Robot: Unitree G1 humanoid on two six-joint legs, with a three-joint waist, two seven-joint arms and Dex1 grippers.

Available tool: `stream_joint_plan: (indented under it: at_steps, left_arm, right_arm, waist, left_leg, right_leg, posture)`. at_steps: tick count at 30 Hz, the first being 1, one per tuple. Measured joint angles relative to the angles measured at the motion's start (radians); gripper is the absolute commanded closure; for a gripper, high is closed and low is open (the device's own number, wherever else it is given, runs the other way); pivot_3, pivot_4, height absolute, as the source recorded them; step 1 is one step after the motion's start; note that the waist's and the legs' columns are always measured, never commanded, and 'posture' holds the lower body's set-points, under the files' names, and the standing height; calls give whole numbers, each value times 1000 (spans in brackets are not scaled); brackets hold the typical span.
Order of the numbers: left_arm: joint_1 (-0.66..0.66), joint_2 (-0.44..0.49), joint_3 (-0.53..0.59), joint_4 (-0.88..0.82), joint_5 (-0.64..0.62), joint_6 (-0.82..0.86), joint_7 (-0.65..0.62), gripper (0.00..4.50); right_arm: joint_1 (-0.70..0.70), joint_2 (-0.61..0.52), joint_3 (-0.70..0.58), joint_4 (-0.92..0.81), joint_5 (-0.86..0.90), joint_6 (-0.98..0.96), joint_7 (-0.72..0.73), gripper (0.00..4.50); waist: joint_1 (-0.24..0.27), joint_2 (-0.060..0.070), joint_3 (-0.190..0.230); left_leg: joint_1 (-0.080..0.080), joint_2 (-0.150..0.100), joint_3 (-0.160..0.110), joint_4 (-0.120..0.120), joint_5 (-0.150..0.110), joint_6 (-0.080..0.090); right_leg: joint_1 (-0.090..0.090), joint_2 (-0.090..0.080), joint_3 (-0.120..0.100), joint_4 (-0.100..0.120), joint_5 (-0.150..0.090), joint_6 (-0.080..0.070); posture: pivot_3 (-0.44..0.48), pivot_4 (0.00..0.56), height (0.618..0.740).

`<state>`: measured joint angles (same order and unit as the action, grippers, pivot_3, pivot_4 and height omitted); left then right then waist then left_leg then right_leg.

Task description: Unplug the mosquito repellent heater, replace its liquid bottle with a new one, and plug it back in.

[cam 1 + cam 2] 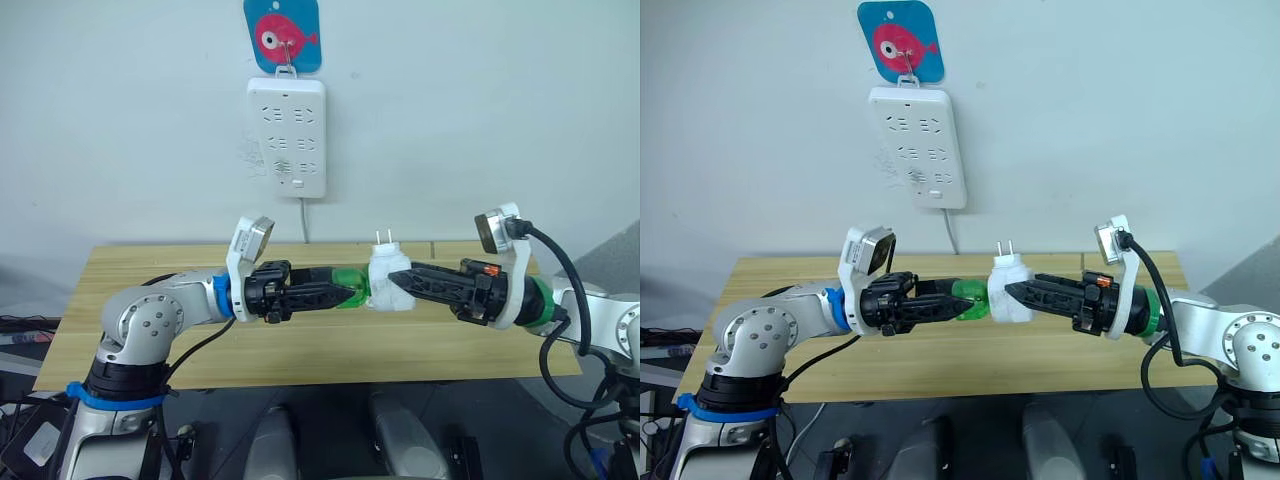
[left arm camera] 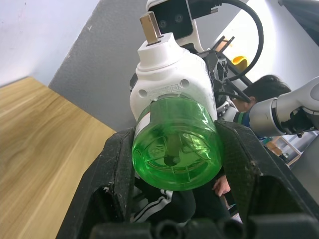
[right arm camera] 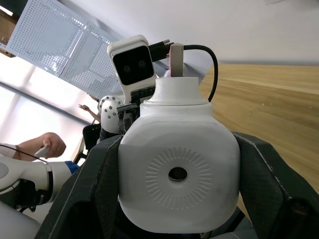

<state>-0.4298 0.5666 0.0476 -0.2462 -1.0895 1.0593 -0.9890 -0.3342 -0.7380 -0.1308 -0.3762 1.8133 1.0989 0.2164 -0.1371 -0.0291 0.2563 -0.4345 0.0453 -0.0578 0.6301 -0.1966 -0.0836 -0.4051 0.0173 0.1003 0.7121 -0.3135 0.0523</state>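
**Obs:** Green bottle (image 2: pixel 177 149) sits closest to the left wrist lens, clamped between the left gripper (image 1: pixel 338 292) jaws, one finger on each side of its rounded wall.

**Check:** And the mosquito repellent heater (image 3: pixel 175 172)?

**Obs:** Held by the right gripper (image 1: pixel 1018 293), jaws closed on its two flat flanks, prongs pointing up. Bottle neck is seated in the heater's underside; both are held in the air above the table (image 1: pixel 150 265), midway between the arms. Power strip (image 1: pixel 287 135) hangs on the wall behind, well apart.

**Check:** Handling?

**Obs:** Judged light and stiff. Smooth plastic shell, likely slippery under twist. Bottle wall is thin and holds liquid, so squeeze moderately. Best hold: heater on its flanks, away from prongs; bottle around its widest girth, as now.

**Check:** Risk?

**Obs:** Bottle turning inside the jaws instead of unscrewing.
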Motion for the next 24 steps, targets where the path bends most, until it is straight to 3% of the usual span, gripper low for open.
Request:
stream_joint_plan:
  at_steps: [6,11,20,24]
  left_arm:
    - [0,-17,0,0,18,-22,-6,2259]
    - [-2,-74,-26,-2,23,-30,11,2259]
    - [-31,-135,9,37,13,-44,101,2259]
    - [-42,-156,20,73,13,-41,147,2259]
  right_arm:
    - [-19,-27,30,2,25,-18,-18,1586]
    - [-37,-47,86,-6,59,-19,-22,0]
    - [-23,-147,85,-71,-8,9,86,0]
    - [46,-198,82,-188,-193,9,202,0]
  waist:
    - [1,0,0]
    - [2,0,0]
    - [5,0,0]
    - [8,0,0]
  left_leg:
    - [0,0,0,0,0,0]
    - [0,0,0,0,0,0]
    - [0,0,0,1,0,0]
    - [0,0,0,1,0,0]
  right_leg:
    - [0,0,0,0,0,0]
    - [0,0,0,0,0,0]
    - [0,0,0,0,0,0]
    - [0,0,0,0,-1,2]
  posture:
    - [-163,204,725]
    - [-164,203,725]
    - [-175,200,725]
    - [-181,197,725]
